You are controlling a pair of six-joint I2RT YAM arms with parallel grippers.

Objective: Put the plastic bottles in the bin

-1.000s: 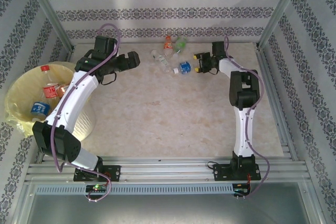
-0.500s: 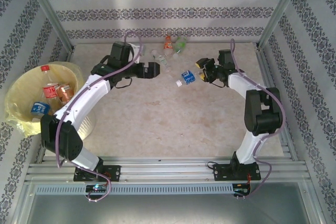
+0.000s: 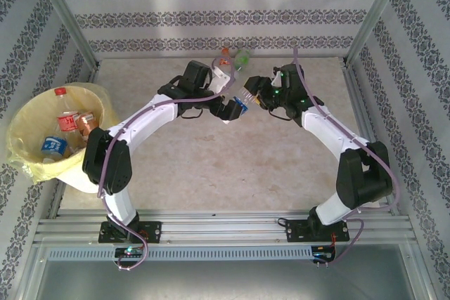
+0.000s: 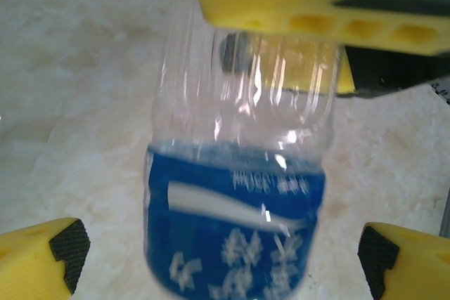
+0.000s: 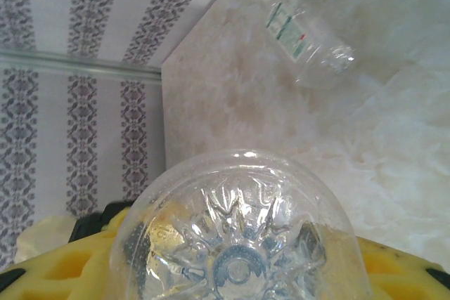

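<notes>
Bottle [image 4: 235,194] hangs mid-air, well apart from the bin [image 3: 28,114], its clear end pinched by the right gripper [image 3: 252,98]. The left gripper [image 3: 230,109] is spread around the label, seemingly not touching. It should close squarely on the label before the right lets go.

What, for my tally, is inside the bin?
The bin holds a red-labelled bottle, an orange-brown bottle and a blue-labelled bottle. Anything under them is covered.
</notes>
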